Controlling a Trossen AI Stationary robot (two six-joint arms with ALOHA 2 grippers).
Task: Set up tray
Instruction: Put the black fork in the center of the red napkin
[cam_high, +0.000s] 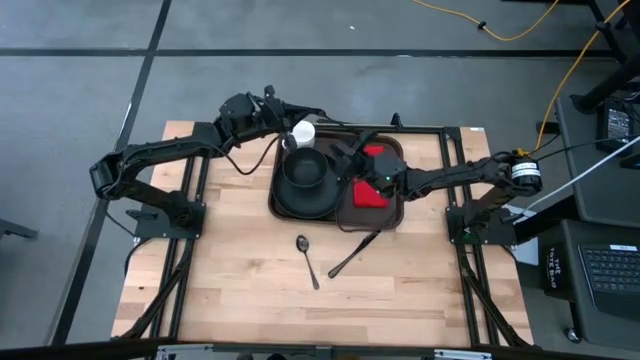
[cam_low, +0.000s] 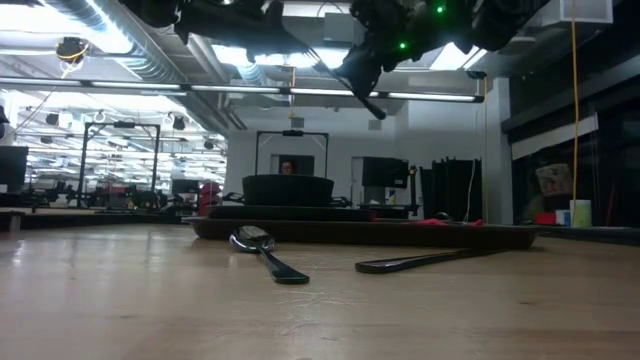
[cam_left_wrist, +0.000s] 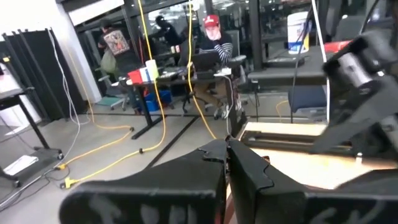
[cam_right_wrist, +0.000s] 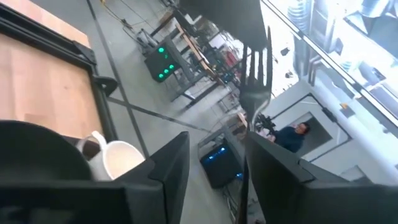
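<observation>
Right gripper (cam_high: 352, 160) hovers above the tray (cam_high: 392, 222), over the red napkin (cam_high: 372, 190), its fingers (cam_right_wrist: 168, 168) parted with a dark fork (cam_right_wrist: 256, 81) standing between them; whether they still pinch it I cannot tell. Left gripper (cam_high: 290, 122) is shut, empty, raised by the tray's far edge beside the white cup (cam_high: 303, 133). Nearest on the bench (cam_high: 240, 270) lie a spoon (cam_high: 307, 260) and a dark utensil (cam_high: 352, 255), just in front of the tray. On the tray's left half sits a black plate (cam_high: 285, 200) with a bowl (cam_high: 305, 170).
</observation>
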